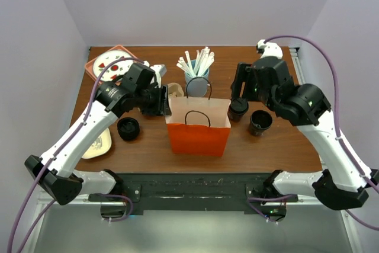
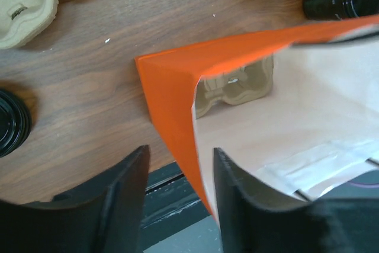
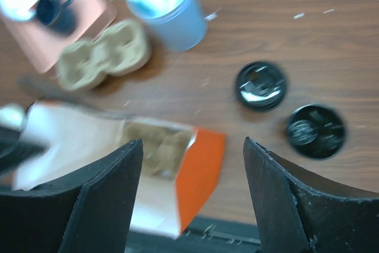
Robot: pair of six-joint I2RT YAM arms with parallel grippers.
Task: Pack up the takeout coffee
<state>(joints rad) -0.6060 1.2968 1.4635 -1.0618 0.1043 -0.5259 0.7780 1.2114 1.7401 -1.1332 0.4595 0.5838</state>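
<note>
An orange paper bag (image 1: 198, 131) stands open in the middle of the table, with a cardboard cup carrier (image 2: 234, 87) inside on its bottom. Two black coffee cups (image 1: 238, 109) (image 1: 260, 121) stand just right of the bag. My left gripper (image 1: 164, 102) is open, and its fingers (image 2: 133, 188) straddle the bag's left wall (image 2: 172, 105) at the rim. My right gripper (image 1: 237, 94) is open and empty above the bag's right end (image 3: 201, 164), left of the cups (image 3: 260, 86) (image 3: 315, 130).
A black lid (image 1: 128, 128) and a cream-coloured dish (image 1: 98, 143) lie left of the bag. Another carrier (image 1: 174, 90), a blue cup of stirrers (image 1: 196, 75) and a pink tray with a plate (image 1: 109, 63) stand behind it.
</note>
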